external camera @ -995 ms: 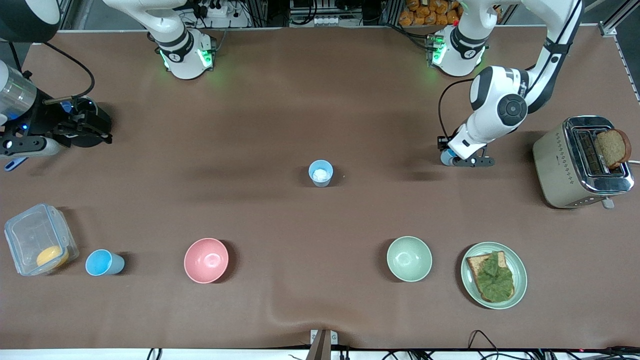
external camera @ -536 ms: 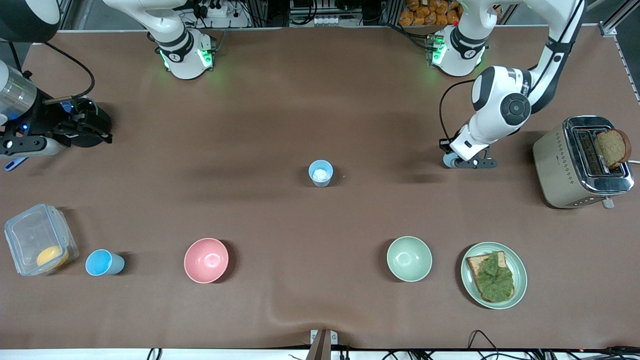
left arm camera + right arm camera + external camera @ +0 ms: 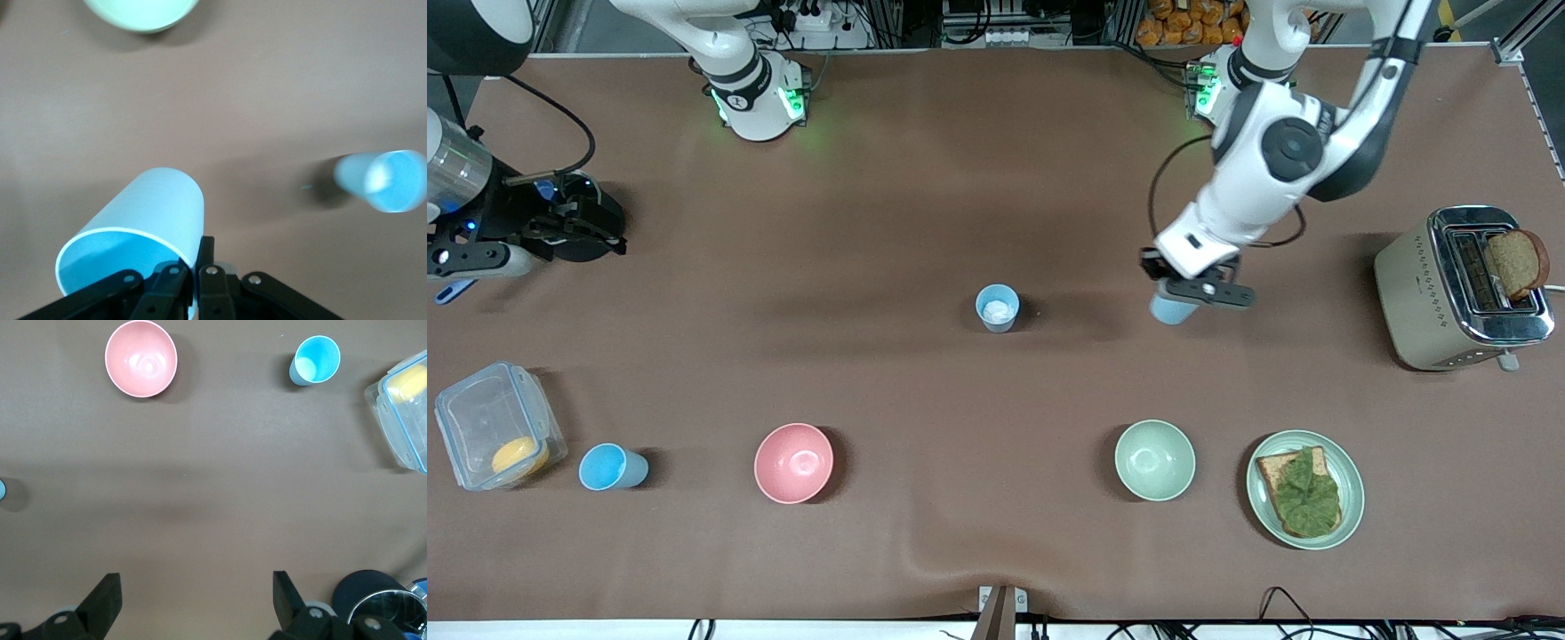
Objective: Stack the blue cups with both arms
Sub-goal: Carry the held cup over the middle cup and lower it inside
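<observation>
Surroundings: pink bowl (image 3: 793,462) and pale green bowl (image 3: 1154,460) stand nearer the front camera than the middle cup; a plate with leaf-topped bread (image 3: 1304,489) beside the green bowl; a toaster (image 3: 1463,289) with a slice in its slot at the left arm's end; a clear lidded box (image 3: 498,426) at the right arm's end.
Obstructions: bare brown table (image 3: 925,204) between the held cup and the middle cup.
Held cup: light-blue tumbler (image 3: 137,227), tilted, mouth toward the wrist camera, bright blue inside.
Left gripper: (image 3: 1197,286) clamped tight on that cup's rim, up over the table between the middle cup and the toaster.
Middle cup: (image 3: 997,308) upright at table centre, whitish inside.
Third cup: (image 3: 611,467) upright beside the box, bright blue inside.
Right gripper: (image 3: 193,603) fingers wide apart, holding nothing, waiting over the right arm's end.
</observation>
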